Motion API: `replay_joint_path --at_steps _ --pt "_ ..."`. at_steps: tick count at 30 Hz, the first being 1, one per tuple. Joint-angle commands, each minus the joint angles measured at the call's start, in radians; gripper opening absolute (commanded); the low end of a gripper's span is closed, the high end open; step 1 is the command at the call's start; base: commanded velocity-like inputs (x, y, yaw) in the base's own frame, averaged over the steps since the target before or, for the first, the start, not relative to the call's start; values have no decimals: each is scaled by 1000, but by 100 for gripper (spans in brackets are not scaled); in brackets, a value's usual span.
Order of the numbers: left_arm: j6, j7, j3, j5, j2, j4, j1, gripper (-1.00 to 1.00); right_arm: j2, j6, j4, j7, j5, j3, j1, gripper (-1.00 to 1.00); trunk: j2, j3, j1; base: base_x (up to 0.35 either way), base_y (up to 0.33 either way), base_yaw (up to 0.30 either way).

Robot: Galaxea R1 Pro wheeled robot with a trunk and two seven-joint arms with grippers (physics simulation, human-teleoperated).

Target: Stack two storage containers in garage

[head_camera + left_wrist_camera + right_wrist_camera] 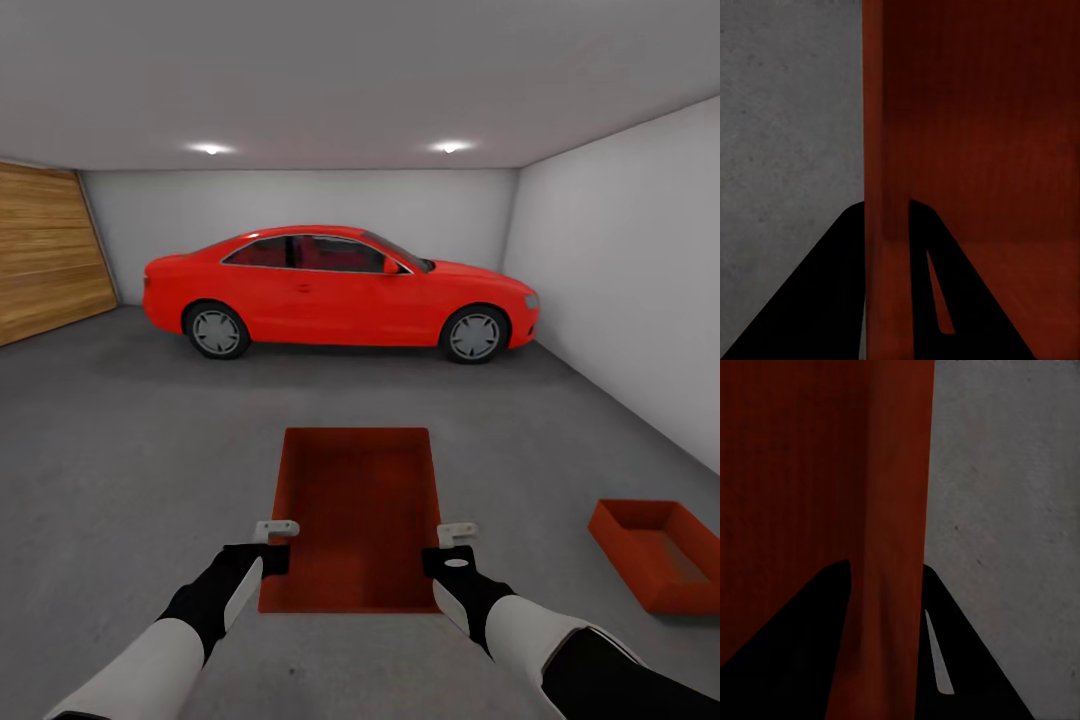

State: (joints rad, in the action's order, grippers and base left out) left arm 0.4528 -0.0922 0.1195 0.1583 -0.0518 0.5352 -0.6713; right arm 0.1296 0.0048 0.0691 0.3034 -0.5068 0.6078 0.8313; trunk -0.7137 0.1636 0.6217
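Garage with grey concrete floor (120,450): one bin carried between both arms, the other already set down.

From the head, a red car (340,290) stands by the white back wall; the held container (352,515) hangs in front of the robot, the left gripper (272,545) pinching its left wall and the right gripper (452,550) its right wall, while the second container (655,550) lies on the floor off to the right, well apart. In the left wrist view the dark fingers (832,300) straddle the red wall, closed on it. The right wrist view shows the same clamp on the opposite wall. The risk, as I judge it: the thin edge grips could slip or tilt the bin during the turn rightward, so it lands skewed on the lower bin rather than nested.
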Motion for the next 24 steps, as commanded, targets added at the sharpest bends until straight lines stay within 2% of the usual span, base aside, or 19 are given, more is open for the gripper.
replay_joint_path --at_steps 1,17,24 --pt "-39 -14 -1 -29 -8 3 -1 -100 1 -2 -4 100 -26 10 1 -100 -1 2 1 322 0 0" --pt "-39 -14 -1 -29 -8 3 -1 -100 1 -2 -5 100 -26 10 1 -100 -1 2 1 322 0 -3" --pt "-39 -14 -1 -28 -8 3 -1 -100 2 -2 -5 102 -26 10 1 -100 -1 2 1 322 0 -263"
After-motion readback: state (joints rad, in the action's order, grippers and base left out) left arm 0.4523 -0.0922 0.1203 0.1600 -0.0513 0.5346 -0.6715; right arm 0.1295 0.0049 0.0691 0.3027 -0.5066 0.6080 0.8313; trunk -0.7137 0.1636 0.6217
